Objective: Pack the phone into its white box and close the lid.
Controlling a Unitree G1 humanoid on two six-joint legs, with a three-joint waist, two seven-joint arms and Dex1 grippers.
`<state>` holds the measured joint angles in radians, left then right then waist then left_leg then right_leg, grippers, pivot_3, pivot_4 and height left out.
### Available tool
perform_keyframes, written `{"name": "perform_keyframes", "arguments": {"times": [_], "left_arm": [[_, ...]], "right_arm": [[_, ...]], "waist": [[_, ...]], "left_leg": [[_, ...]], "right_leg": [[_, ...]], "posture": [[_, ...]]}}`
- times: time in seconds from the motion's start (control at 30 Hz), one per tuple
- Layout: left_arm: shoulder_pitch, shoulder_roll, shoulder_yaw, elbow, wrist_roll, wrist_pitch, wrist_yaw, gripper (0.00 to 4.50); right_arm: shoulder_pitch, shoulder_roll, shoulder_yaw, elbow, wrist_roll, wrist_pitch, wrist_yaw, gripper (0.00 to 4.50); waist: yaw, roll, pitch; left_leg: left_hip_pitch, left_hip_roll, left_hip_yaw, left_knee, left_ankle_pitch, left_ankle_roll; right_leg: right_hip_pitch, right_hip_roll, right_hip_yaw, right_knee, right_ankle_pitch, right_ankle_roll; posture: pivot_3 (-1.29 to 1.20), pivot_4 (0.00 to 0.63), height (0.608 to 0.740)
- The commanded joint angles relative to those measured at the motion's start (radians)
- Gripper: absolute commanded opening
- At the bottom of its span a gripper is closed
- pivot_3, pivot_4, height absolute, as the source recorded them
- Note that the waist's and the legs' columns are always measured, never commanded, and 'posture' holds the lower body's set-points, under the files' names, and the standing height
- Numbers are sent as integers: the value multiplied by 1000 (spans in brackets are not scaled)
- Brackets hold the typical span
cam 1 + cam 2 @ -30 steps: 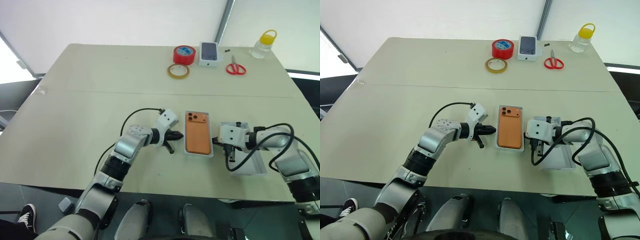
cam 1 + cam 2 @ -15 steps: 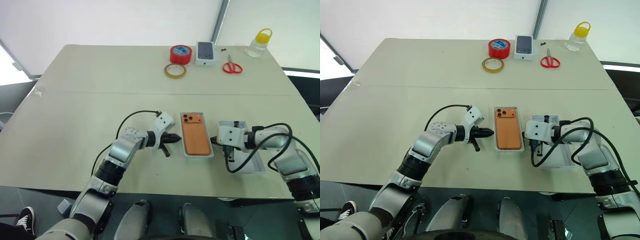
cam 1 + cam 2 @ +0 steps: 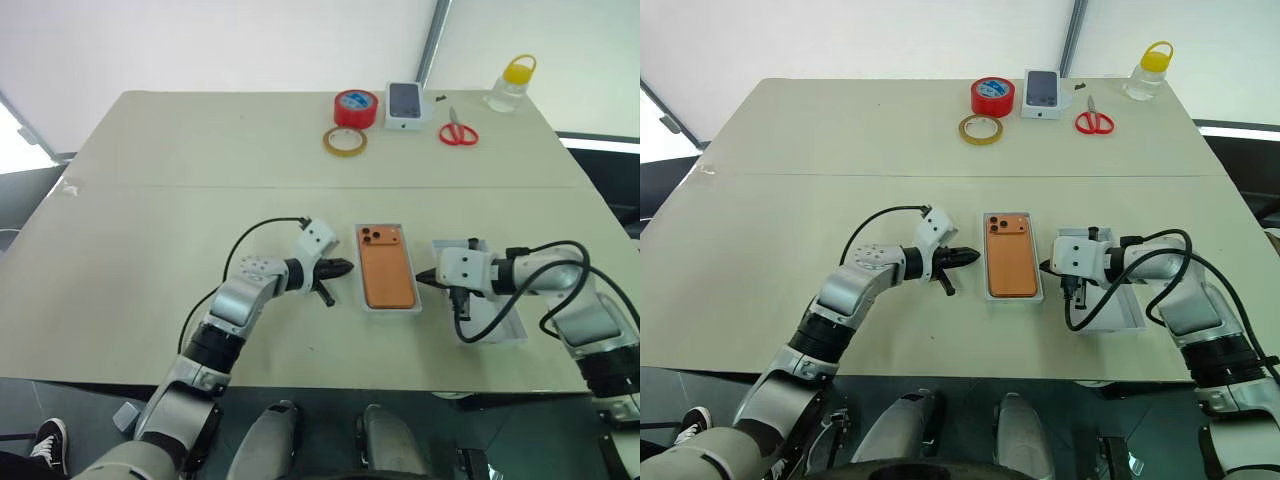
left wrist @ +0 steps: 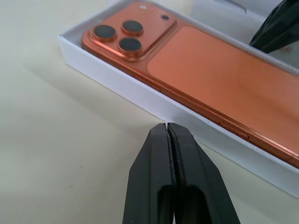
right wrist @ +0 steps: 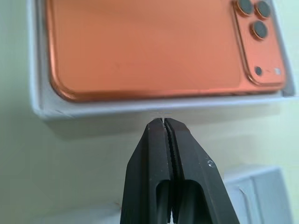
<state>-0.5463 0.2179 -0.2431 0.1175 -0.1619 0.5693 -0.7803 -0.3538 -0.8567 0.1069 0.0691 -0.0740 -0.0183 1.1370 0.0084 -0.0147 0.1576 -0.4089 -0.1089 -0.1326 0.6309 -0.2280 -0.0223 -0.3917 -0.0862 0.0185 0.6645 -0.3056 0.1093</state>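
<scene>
The orange phone [image 3: 387,265] is seen lying camera-side up inside the white box [image 3: 389,305], near the front middle of the table [image 3: 150,180]. The left gripper [image 3: 341,267] and the right gripper [image 3: 424,279] flank the box, both clenched with nothing held. The lid [image 3: 500,330] lies beneath the right arm, just beside the box. The lid is judged the next thing to be grasped; it should be taken by one wall, kept level, squared over the box and pressed down evenly.

red tape roll [image 3: 355,107], yellow tape ring [image 3: 344,141], scissors [image 3: 458,132], bottle [image 3: 507,86] at the table's [image 3: 150,220] far edge.
</scene>
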Motion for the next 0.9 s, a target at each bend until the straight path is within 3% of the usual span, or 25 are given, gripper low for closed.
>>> {"name": "perform_keyframes", "arguments": {"times": [0.03, 0.23, 0.47, 0.57, 0.8, 0.9], "left_arm": [[21, 43, 56, -98, -50, -37, -35, 72], [78, 143, 116, -192, -99, -48, -69, 72], [122, 231, 178, -270, -162, -23, -92, 72], [137, 275, 207, -285, -211, 0, -126, 932], [169, 333, 249, -286, -251, -29, -150, 4469], [203, 350, 264, -296, -256, -50, -156, 4469]], "right_arm": [[-19, -21, -23, 22, -7, -30, -36, 45], [-68, -24, -9, 113, -66, -64, -125, 45], [-47, -21, -74, 11, 79, 64, -62, 45], [-56, -30, -117, -30, 175, 212, -26, 911], [-16, -19, -211, -112, 233, 329, -111, 4484], [75, -1, -267, -204, 258, 358, -162, 4484]], "waist": [[0, 0, 0], [0, 1, 0], [1, 1, 1], [-2, 2, 1], [1, 2, 1], [3, 2, 1]], "left_leg": [[0, 0, 0, 0, 0, 0], [0, 0, 0, 0, 0, 0], [0, 0, 0, 0, 0, 0], [0, 1, 0, 0, -2, 3], [0, 1, 0, 0, -2, 4], [0, 1, 0, -2, -3, 4]], "right_leg": [[0, 0, 0, 0, 0, 0], [0, 0, 0, 0, 0, 0], [0, 0, 1, 0, 0, 0], [0, 0, 1, 0, 0, -1], [0, 0, 1, 0, 0, -1], [-1, 0, 1, -1, 0, -1]], "posture": [[0, 150, 740], [0, 150, 740], [0, 150, 740], [0, 150, 740], [0, 150, 740], [0, 150, 740]]}}
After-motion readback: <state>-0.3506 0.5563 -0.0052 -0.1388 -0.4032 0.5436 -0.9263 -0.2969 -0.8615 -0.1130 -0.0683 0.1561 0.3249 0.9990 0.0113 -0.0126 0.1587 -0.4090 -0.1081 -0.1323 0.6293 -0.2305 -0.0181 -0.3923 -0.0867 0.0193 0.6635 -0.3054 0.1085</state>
